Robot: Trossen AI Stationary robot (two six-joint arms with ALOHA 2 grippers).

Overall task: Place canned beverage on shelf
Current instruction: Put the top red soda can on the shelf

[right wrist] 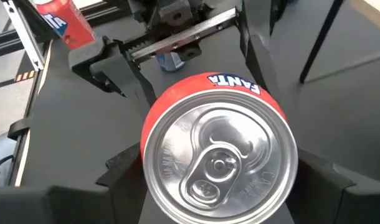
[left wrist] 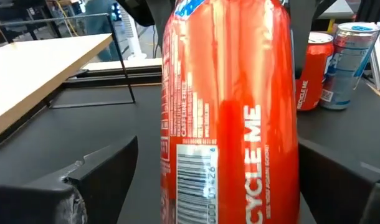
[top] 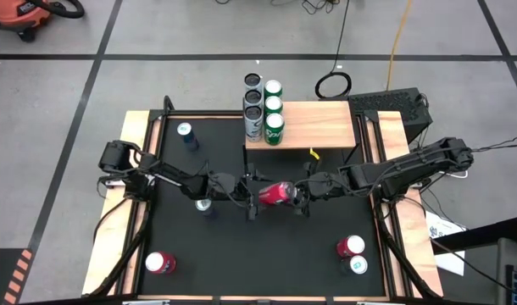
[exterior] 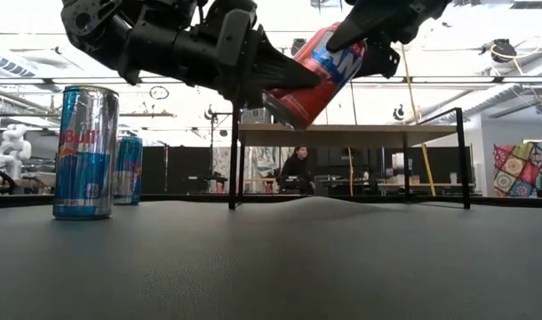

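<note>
A red Fanta can (top: 276, 194) hangs tilted in the air over the middle of the black worktop (top: 267, 254), just in front of the shelf (top: 314, 125). The right gripper (top: 302, 195) holds it near its top end, a finger on either side of the body. The left gripper (top: 252, 200) meets the can from the opposite side with its fingers (left wrist: 96, 180) spread wide around the lower half, flanking the can without visibly pressing it. On the shelf's left end stand green cans (top: 273, 119) and dark-topped cans (top: 253, 106). A blue Red Bull can (exterior: 85, 152) stands upright on the worktop.
</note>
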